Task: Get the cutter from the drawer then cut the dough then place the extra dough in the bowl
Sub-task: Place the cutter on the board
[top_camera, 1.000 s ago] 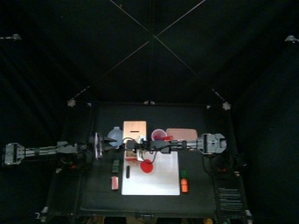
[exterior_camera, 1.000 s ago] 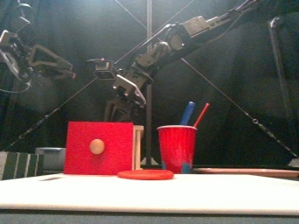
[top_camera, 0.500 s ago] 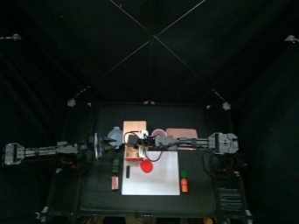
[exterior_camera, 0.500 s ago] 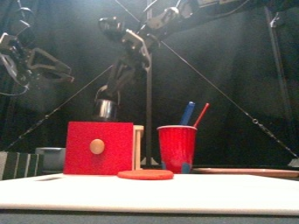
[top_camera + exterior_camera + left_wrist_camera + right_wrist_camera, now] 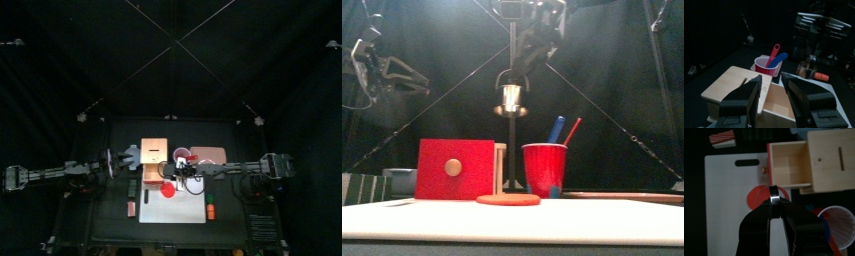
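The right hand (image 5: 772,204) is pressed together on the wire handle of the cutter (image 5: 509,100) and holds it high above the bench. The cutter hangs with its long axis upright, handle at the top and metal ring pointing down. From the front it lines up over the gap between the wooden box (image 5: 734,86) and the red cup (image 5: 545,168). From the right wrist it shows edge-on above the red dough (image 5: 509,199).

The dough lies flat on the far part of the white cutting board (image 5: 727,198), just near of the box. The drawer (image 5: 789,163) stands pulled out toward the near side. The left hand (image 5: 769,78) hovers left of the box with its jaws spread and nothing between them. The cup, right of the box, carries a blue and a red toy knife leaning right
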Robot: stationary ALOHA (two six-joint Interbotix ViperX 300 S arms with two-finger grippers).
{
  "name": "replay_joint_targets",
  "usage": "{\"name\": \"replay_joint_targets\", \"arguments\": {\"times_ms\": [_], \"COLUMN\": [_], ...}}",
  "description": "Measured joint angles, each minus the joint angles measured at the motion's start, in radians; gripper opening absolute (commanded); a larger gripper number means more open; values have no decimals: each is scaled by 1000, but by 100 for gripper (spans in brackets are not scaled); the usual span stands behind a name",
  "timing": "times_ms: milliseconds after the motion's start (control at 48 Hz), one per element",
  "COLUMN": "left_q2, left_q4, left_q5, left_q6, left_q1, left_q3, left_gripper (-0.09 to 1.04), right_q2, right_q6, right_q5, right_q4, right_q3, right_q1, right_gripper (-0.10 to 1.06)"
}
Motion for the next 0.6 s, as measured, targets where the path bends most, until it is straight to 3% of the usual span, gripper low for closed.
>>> {"name": "replay_joint_targets", "arguments": {"times_ms": [354,604], "left_q2": [5,38], "left_q4": [-15,-58], "left_q5": [0,3], "left_q6": [0,0], "left_q1": [17,63], "left_q3": [-34,-63], "left_gripper": [77,77], "right_q2": [-173,-176], "right_q6": [212,308], "right_q5": [-12,-83], "right_q4": [-118,-198], "right_q3": [324,476], "right_q1": [84,130], "right_gripper": [50,51]}}
